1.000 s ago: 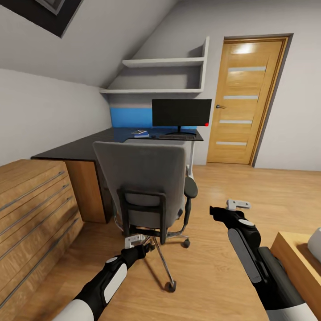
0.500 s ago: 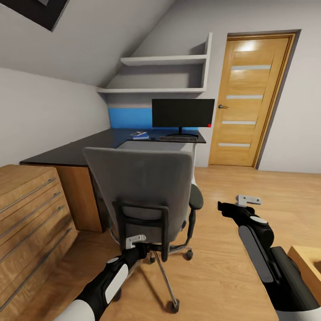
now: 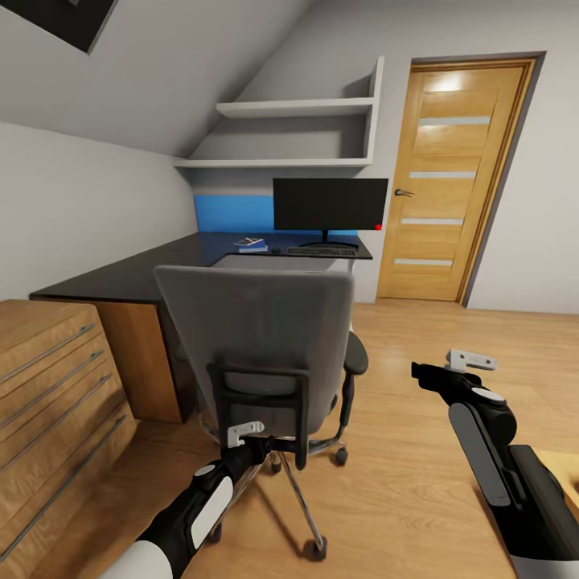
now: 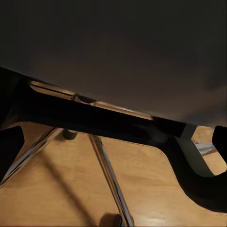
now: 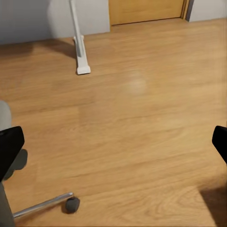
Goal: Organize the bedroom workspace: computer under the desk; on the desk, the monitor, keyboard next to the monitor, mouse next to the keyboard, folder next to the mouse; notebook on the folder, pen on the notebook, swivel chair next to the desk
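While the bedroom opens before us with its sloped grey ceiling, white wall shelves and oak door, we judge the step in hand to be the last one, bringing the swivel chair up to the desk; the light wood floor lies flat and smooth, so the casters ought to roll easily; a light wood dresser stands at our left, touching the desk's near end.

On the glossy black top the monitor stands upright, the keyboard lies just before it, and a small stack with the blue folder rests to the keyboard's left; the mouse between them is too small for us to make out surely.

Our left gripper sits low behind the chair, at the foot of its black back frame, and the wrist view looks down past the frame at the chrome base and the floor; whether its fingers are closed on the frame we cannot tell; our right gripper hangs over bare floor with its fingers spread and nothing between them.

Next, we think, comes a steady push forward, keeping the chair from swinging aside.
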Controlling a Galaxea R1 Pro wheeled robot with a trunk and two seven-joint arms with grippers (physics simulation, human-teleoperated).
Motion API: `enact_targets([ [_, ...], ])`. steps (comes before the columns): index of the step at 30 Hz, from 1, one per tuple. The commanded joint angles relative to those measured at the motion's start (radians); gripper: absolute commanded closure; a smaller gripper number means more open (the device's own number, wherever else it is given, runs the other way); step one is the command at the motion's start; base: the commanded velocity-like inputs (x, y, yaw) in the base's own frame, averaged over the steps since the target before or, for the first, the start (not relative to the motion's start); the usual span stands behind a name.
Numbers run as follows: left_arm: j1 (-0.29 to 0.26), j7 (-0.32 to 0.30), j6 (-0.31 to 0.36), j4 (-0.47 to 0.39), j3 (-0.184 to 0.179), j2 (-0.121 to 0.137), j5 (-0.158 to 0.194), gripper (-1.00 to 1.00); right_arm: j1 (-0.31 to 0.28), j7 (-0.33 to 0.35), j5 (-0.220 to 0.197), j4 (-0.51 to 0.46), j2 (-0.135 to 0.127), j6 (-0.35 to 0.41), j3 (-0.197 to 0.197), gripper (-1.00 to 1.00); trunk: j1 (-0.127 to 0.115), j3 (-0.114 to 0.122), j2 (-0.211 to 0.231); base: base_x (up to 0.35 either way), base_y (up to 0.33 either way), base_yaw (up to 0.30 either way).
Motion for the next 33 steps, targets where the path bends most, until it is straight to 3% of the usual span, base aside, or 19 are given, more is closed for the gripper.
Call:
enact_targets([
  [1,-0.001,0.005,0.004,-0.002,-0.003,0.001,0.008,-1.0,-0.001,-0.01,-0.01,-0.001,-0.001,0.002,0.001,-1.0,0.0,-0.001,0.0,0.282,-0.053,0.0],
  [19,-0.001,0.004,0.006,-0.002,-0.006,0.0,0.008,-1.0,-0.001,-0.01,-0.011,-0.001,0.0,0.002,0.002,-1.0,0.0,-0.001,0.0,0.334,0.003,0.0],
  [33,-0.001,0.004,0.015,-0.002,-0.006,0.001,0.009,-1.0,-0.001,-0.01,-0.01,-0.001,0.0,0.002,0.003,-1.0,0.0,-0.001,0.0,0.293,0.148,0.0],
])
